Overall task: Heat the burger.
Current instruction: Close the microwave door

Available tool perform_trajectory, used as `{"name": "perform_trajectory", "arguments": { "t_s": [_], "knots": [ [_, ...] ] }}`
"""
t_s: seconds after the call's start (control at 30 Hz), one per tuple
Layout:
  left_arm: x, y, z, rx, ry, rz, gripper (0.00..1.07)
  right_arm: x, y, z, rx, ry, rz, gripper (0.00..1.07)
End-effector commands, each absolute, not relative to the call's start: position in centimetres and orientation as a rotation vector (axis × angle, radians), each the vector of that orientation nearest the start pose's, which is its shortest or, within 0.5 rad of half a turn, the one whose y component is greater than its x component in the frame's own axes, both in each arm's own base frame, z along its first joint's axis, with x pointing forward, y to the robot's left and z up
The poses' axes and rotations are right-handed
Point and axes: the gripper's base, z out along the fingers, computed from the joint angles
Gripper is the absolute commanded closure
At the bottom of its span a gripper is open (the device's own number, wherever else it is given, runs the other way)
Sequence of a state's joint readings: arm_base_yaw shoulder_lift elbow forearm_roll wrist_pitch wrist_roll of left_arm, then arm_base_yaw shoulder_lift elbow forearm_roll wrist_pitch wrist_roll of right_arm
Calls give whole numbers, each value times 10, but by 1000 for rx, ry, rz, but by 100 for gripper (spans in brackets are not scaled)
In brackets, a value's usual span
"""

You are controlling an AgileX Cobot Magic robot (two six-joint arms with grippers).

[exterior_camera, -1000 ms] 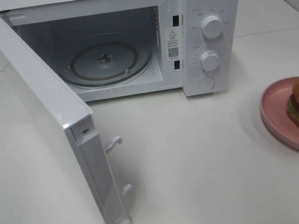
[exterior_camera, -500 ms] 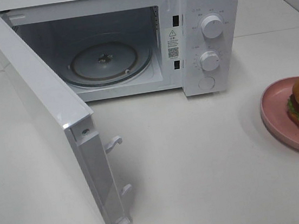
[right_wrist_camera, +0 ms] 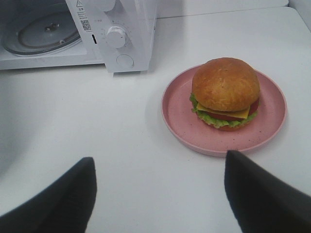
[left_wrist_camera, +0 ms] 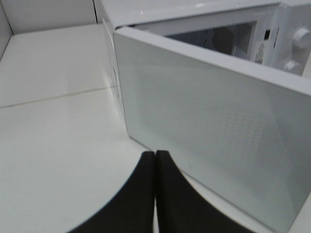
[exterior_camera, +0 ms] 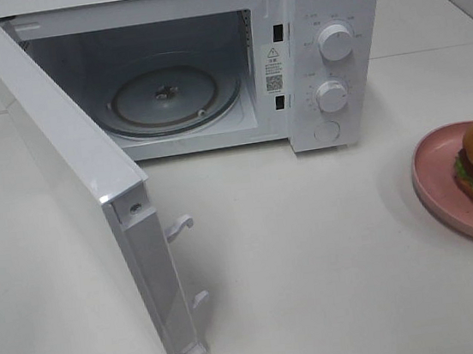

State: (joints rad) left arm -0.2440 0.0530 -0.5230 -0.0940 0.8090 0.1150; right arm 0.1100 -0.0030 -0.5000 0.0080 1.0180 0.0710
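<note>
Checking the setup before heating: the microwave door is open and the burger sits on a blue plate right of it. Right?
Not quite: the plate is pink, as the right wrist view shows. The microwave door is open and the burger sits right of it.

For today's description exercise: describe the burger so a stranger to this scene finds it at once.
Start at the white microwave with its door open. On the table to its right sits a pink plate, and on it the burger. Its golden-brown bun, lettuce and cheese are the only food here.

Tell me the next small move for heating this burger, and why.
Probably bring the left gripper, closed and empty, forward to the microwave door to push it. The microwave door stands open and its glass tray is bare.
</note>
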Motion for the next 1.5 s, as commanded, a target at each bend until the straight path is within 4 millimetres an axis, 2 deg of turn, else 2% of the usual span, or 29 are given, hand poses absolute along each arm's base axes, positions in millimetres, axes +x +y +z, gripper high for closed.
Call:
{"name": "perform_trajectory", "arguments": {
  "t_s": [0.03,0.1,0.13,0.17,0.2,0.27,0.3,0.33,0.37,0.4,0.43,0.5,0.53,0.57,0.6,0.67,0.7,0.73,0.8,0.83,1.07,1.17,1.23,1.43,1.5],
  "knots": [
    [26,-12,316,283,1740,-205,106,-7,0,281,-48,1960,122,38],
    [32,-13,317,282,1751,-204,106,-7,0,281,-48,1960,122,38],
    [45,-16,317,283,1786,-202,106,-7,0,281,-48,1960,122,38],
    [45,-16,317,283,1786,-202,106,-7,0,281,-48,1960,122,38],
    [58,-20,315,286,1831,-199,106,-7,0,281,-48,1960,122,38],
    [66,-21,314,288,1860,-197,106,-7,0,281,-48,1960,122,38],
    [81,-25,310,295,1912,-191,106,-7,0,281,-48,1960,122,38],
    [81,-25,310,295,1912,-191,106,-7,0,281,-48,1960,122,38],
    [98,-29,304,296,1967,-195,106,-7,0,281,-48,1960,122,38],
    [106,-31,301,295,1993,-195,106,-7,0,281,-48,1960,122,38],
    [106,-31,301,295,1993,-195,106,-7,0,281,-48,1960,122,38],
    [129,-37,292,285,2055,-202,106,-7,0,281,-48,1960,122,38],
    [129,-37,292,285,2055,-202,106,-7,0,281,-48,1960,122,38],
    [143,-40,285,275,2087,-205,106,-7,0,281,-48,1960,122,38],
    [143,-40,285,275,2087,-205,106,-7,0,281,-48,1960,122,38],
    [165,-45,273,247,2117,-216,106,-7,0,281,-48,1960,122,38],
    [165,-45,273,247,2117,-216,106,-7,0,281,-48,1960,122,38],
    [178,-48,264,216,2142,-230,106,-7,0,281,-48,1960,122,38],
    [184,-50,260,200,2151,-237,106,-7,0,281,-48,1960,122,38],
    [194,-52,253,179,2156,-240,106,-7,0,281,-48,1960,122,38],
    [214,-68,236,241,2132,-230,106,-7,0,281,-48,1960,122,38],
    [221,-78,229,284,2109,-231,106,-7,0,281,-48,1960,122,38],
    [227,-92,222,334,2075,-244,106,-7,0,281,-48,1960,122,38],
    [234,-105,218,405,2077,-248,106,-7,0,281,-48,1960,122,38],
    [241,-115,213,432,2093,-254,106,-7,0,281,-48,1960,122,38]
  ]
}}
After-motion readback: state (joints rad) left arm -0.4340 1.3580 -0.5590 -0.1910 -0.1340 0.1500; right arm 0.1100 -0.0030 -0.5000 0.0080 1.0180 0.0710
